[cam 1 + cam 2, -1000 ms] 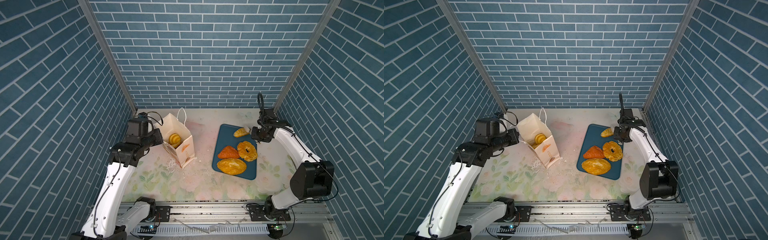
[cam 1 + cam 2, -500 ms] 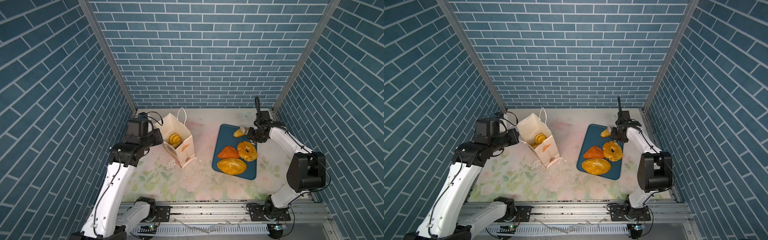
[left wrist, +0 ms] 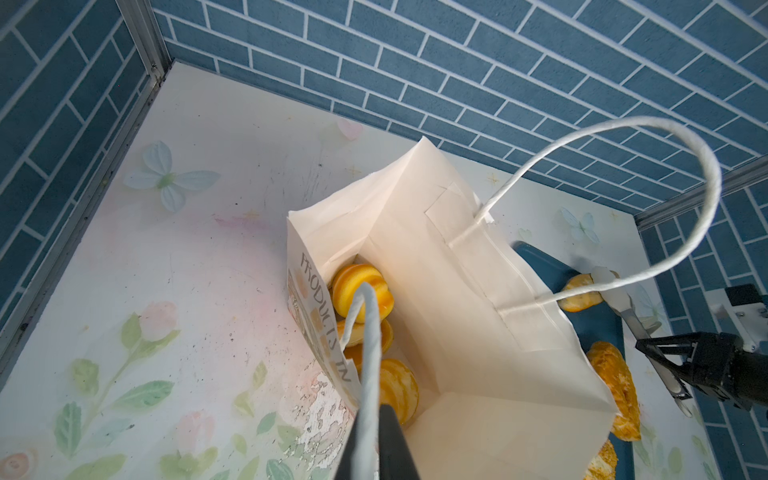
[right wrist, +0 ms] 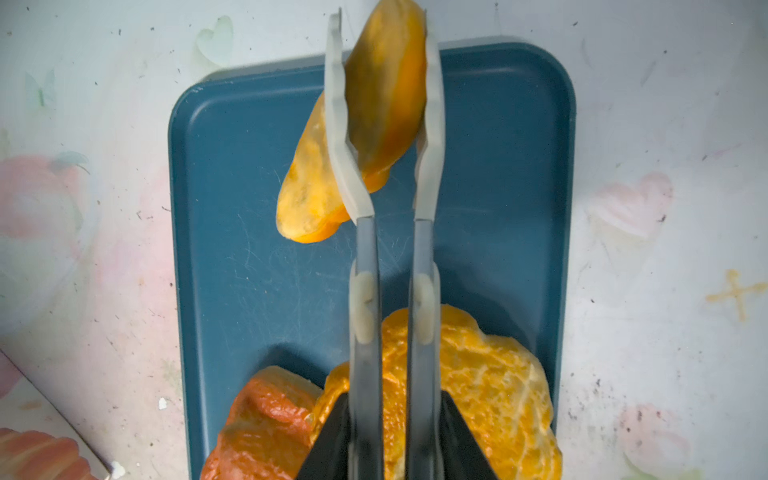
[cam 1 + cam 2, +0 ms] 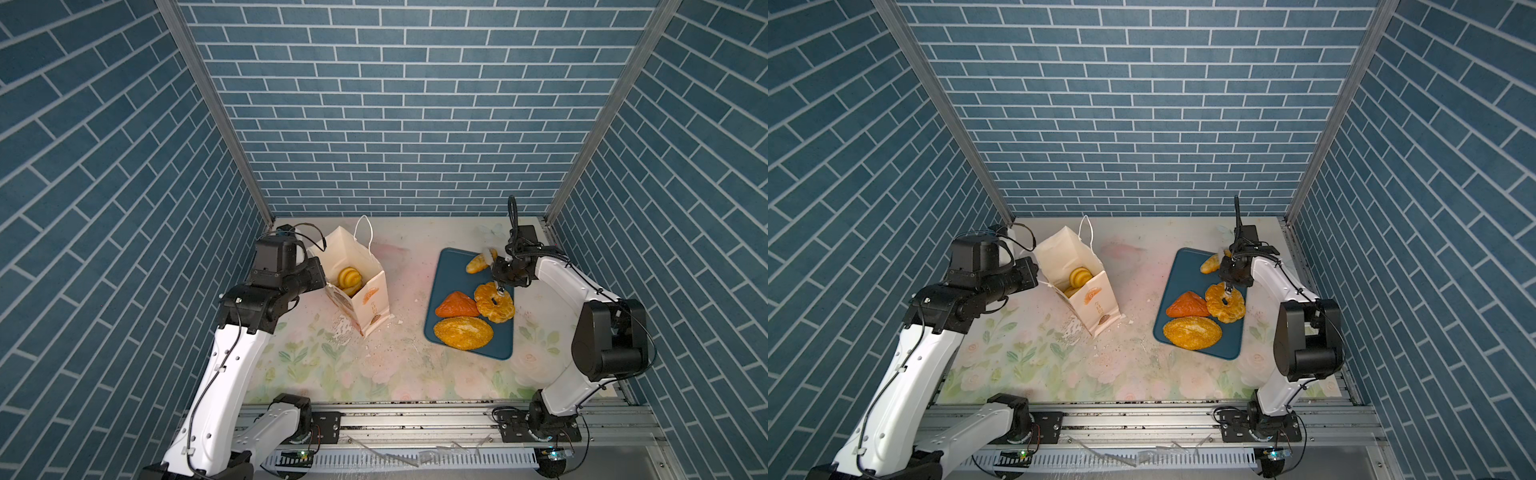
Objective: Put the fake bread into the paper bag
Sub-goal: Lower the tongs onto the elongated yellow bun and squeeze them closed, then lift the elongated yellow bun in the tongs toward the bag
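Note:
The paper bag (image 5: 365, 291) (image 5: 1096, 299) stands open at the left, with several pieces of fake bread (image 5: 349, 277) (image 3: 361, 291) inside. My left gripper (image 5: 316, 274) (image 3: 374, 419) is shut on the bag's near cord handle (image 3: 368, 353). My right gripper (image 5: 488, 255) (image 4: 382, 62) is closing tongs around a small golden bun (image 5: 478, 262) (image 4: 386, 91) over the far end of the blue tray (image 5: 446, 274) (image 4: 249, 270). On the tray lie a ring pastry (image 5: 486, 305) (image 4: 490, 374), a reddish triangle (image 5: 456, 305) (image 4: 266, 419) and a seeded oval loaf (image 5: 463, 333).
Brick-patterned walls close in the back and both sides. White flakes and crumbs (image 5: 345, 332) lie on the floral table top in front of the bag. The bag's far handle (image 3: 665, 166) loops up free. A metal rail (image 5: 415, 419) runs along the front edge.
The right gripper's fingers are closing the tongs around the small bun at the tray's far end, and its arm has shifted slightly. The left arm and the bag have not moved.

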Action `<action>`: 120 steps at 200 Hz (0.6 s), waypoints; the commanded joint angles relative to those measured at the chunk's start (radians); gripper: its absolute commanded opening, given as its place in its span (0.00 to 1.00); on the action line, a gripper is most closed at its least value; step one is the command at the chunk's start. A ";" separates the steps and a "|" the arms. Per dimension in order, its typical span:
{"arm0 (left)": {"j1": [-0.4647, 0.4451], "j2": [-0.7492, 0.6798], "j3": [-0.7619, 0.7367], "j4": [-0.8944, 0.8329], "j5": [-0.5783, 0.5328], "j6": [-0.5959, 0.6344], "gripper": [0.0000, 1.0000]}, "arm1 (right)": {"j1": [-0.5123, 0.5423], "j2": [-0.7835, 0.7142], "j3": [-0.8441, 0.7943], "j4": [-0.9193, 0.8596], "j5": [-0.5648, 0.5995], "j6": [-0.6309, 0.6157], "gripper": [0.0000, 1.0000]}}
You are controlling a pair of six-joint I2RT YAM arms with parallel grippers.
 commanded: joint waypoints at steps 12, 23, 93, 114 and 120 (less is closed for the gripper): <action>-0.002 -0.006 0.007 0.006 -0.014 0.005 0.10 | -0.002 -0.033 -0.005 0.013 -0.013 0.013 0.25; -0.003 -0.008 0.009 0.008 -0.012 0.006 0.10 | -0.002 -0.044 -0.004 0.007 -0.016 0.009 0.23; -0.003 -0.020 0.008 0.008 -0.011 0.007 0.10 | -0.001 -0.147 -0.032 -0.031 -0.057 -0.032 0.17; -0.003 -0.022 0.004 0.006 -0.008 0.007 0.09 | -0.002 -0.175 -0.027 -0.052 -0.102 -0.060 0.16; -0.003 -0.024 0.003 0.006 -0.008 0.009 0.10 | -0.002 -0.181 -0.022 -0.065 -0.114 -0.070 0.16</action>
